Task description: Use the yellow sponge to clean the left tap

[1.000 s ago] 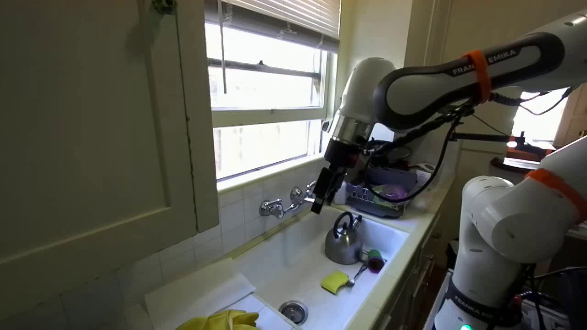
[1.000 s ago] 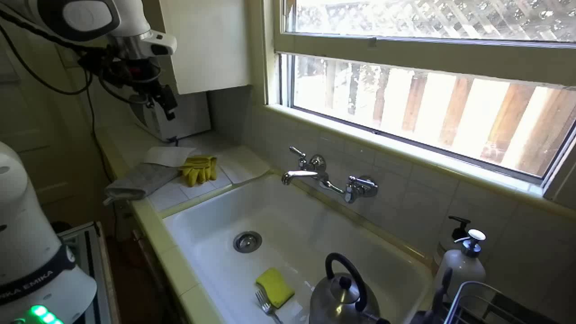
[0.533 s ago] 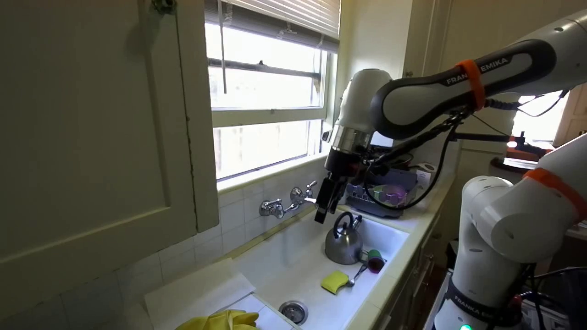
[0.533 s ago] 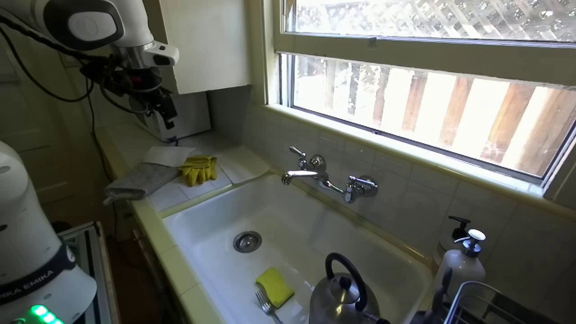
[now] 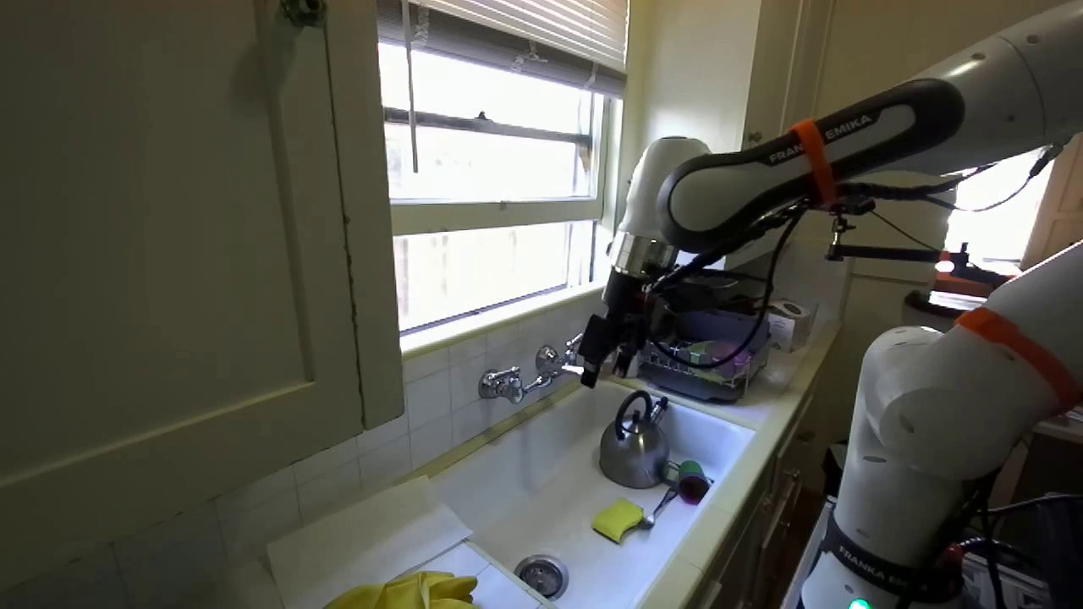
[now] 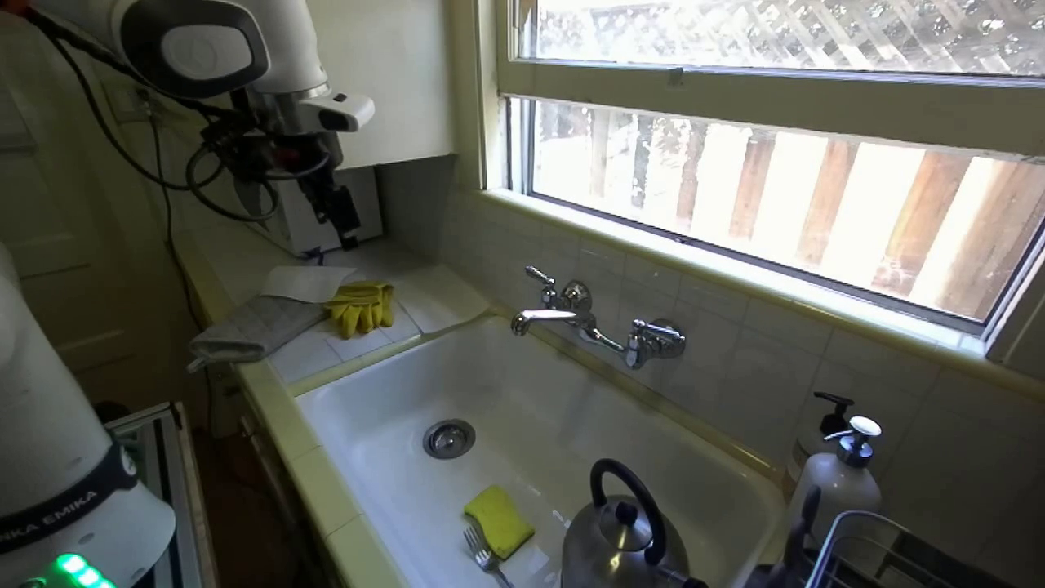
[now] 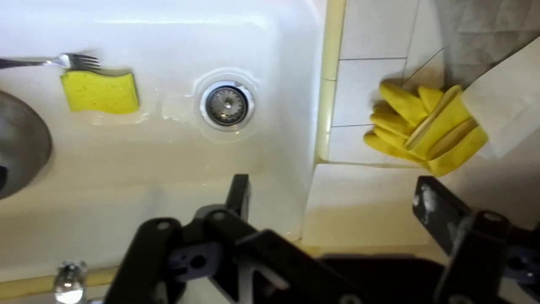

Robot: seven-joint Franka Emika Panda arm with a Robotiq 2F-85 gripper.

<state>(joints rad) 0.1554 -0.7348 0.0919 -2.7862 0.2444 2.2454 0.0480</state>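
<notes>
The yellow sponge (image 5: pixel 618 519) lies on the sink floor beside a fork; it also shows in an exterior view (image 6: pixel 500 521) and in the wrist view (image 7: pixel 100 91). The chrome tap set on the tiled wall has a spout and two handles. In an exterior view, one handle (image 6: pixel 540 276) is left of the other handle (image 6: pixel 653 343). Part of the tap (image 7: pixel 69 283) shows at the lower left of the wrist view. My gripper (image 7: pixel 331 185) is open and empty, high above the sink's end and the counter, away from the sponge. It shows in both exterior views (image 5: pixel 606 374) (image 6: pixel 347 237).
A steel kettle (image 6: pixel 624 539), a fork (image 6: pixel 483 555) and a cup (image 5: pixel 692 484) are in the sink. Yellow gloves (image 6: pixel 360 309) and a grey cloth (image 6: pixel 260 328) lie on the counter. A dish rack (image 5: pixel 698 355) and soap bottles (image 6: pixel 837 482) stand beyond the sink. A cabinet (image 6: pixel 384 82) hangs above the counter.
The arm and gripper have moved and turned, rightward and a little down in an exterior view. The two fingers now show apart. The sponge, kettle and gloves have not moved.
</notes>
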